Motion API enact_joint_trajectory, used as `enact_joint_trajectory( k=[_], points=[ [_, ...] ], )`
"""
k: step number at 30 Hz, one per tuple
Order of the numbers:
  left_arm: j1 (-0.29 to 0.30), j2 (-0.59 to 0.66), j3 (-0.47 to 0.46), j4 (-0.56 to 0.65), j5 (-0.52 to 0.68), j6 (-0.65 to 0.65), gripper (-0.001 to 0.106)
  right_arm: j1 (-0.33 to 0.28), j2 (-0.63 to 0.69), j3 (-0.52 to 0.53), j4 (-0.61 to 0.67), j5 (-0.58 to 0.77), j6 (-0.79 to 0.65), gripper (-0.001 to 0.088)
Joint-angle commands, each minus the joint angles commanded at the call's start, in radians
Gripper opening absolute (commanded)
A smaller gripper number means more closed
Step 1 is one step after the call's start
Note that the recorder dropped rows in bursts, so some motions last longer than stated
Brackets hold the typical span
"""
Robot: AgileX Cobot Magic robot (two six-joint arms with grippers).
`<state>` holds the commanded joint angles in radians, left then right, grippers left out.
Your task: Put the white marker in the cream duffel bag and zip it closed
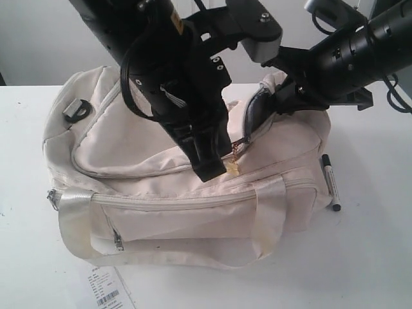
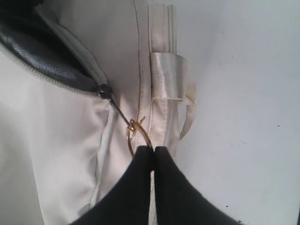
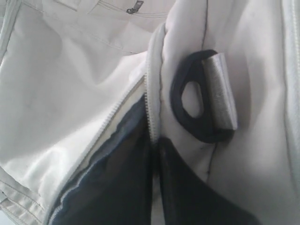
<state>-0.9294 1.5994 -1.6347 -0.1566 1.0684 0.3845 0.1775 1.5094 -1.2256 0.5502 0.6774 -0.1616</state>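
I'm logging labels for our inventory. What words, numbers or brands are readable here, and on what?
Nothing can be read clearly.
paper tag: barcode and printed lines, too small to read.
white marker: black printing, too blurred to read.
yellow sticker on the left arm: unreadable.
cream duffel bag: no text visible.

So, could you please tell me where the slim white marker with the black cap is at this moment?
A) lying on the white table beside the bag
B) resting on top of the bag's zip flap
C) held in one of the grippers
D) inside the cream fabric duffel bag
A: the slim white marker lies flat on the white table, just beside the end of the cream fabric duffel bag.
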Motion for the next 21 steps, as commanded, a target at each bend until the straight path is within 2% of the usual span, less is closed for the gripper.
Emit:
enact_joint_trajectory(
  k=[6,8,12,21],
  points=[
    [0.0,0.017,0.0,0.002,-0.035,-0.011,0.0,0.0,-0.054,0.0,0.007,0.032,0.009,0.0382],
    [0.0,0.017,0.0,0.002,-0.058,-0.014,0.0,0.0,-0.069,0.0,0.037,0.08,0.011,0.0442],
    [0.0,0.017,0.0,0.002,-0.074,-0.014,0.0,0.002,-0.071,0.009,0.148,0.206,0.009,0.0456],
    [0.0,0.017,0.0,0.002,-0.081,-0.021,0.0,0.002,-0.082,0.093,0.215,0.242,0.007,0.0447]
  ],
)
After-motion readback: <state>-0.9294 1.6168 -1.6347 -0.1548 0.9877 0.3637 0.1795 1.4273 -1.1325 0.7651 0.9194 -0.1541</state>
